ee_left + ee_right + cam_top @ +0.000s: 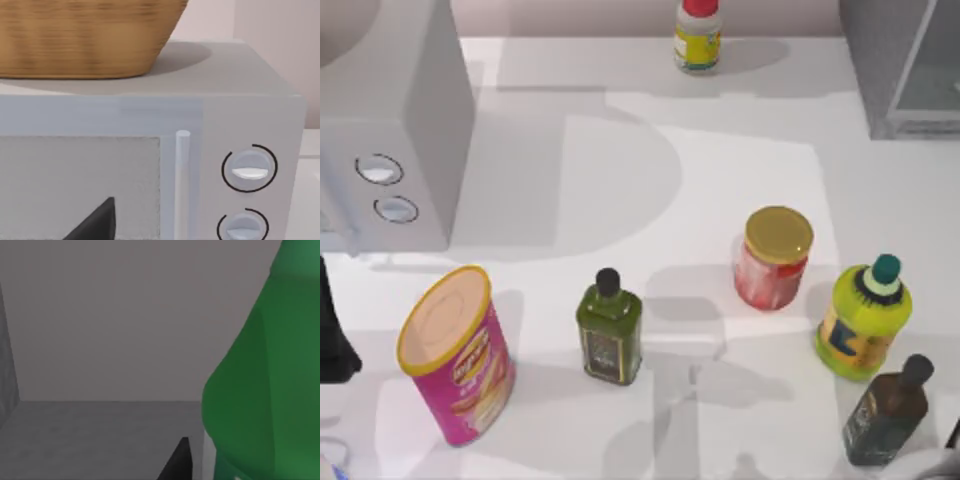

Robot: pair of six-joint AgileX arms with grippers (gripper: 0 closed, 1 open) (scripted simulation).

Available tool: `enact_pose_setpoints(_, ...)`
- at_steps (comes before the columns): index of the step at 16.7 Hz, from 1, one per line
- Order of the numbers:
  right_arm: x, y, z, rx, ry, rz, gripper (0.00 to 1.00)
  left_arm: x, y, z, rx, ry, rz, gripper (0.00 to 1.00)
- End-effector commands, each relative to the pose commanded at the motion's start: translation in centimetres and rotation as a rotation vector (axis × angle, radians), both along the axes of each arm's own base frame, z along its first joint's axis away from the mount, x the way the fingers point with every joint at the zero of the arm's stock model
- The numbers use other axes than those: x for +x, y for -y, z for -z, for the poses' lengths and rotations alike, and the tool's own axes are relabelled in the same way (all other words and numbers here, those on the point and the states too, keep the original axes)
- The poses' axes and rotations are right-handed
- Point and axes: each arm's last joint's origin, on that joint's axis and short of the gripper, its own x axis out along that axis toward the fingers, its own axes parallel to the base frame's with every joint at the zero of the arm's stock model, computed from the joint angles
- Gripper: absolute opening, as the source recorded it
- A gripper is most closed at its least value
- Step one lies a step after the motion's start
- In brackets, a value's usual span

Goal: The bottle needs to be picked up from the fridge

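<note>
right hand inside the fridge (905, 70) at surface's far right corner, bottle (265, 390) right beside it on the grey floor; grip state can't tell. left arm parked near left edge, by microwave (240, 125).

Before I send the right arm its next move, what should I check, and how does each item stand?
1. Slim green plastic bottle in the right wrist view: ok, close ahead.
2. Bottle inside the large grey boxy fridge: ok, grey walls and floor surround it.
3. Right pincer lined up on the bottle: cannot tell.
4. Bottle upright: cannot tell, since just part of its body shows.
5. Left pincer out of the way: ok, it faces the light grey box with two round dials at the table's left.
</note>
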Motion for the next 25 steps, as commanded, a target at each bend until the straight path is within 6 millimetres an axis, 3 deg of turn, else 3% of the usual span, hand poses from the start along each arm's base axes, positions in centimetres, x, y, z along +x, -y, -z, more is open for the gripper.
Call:
enact_pose_setpoints(10,0.0,0.1,-0.1,0.000,0.001,0.002,0.00,0.0,0.0,0.0,0.000,0.000,0.000,1.00)
enact_pose_setpoints(17,0.0,0.1,-4.7,0.002,-0.001,0.003,0.00,0.0,0.0,0.0,0.000,0.000,0.000,1.00)
enact_pose_setpoints(22,-0.1,0.1,-4.8,0.004,-0.004,0.002,0.00,0.0,0.0,0.0,0.000,0.000,0.000,1.00)
enact_pose_setpoints(25,-1.5,0.2,-5.2,0.001,0.006,0.002,0.00,0.0,0.0,0.0,0.000,0.000,0.000,1.00)
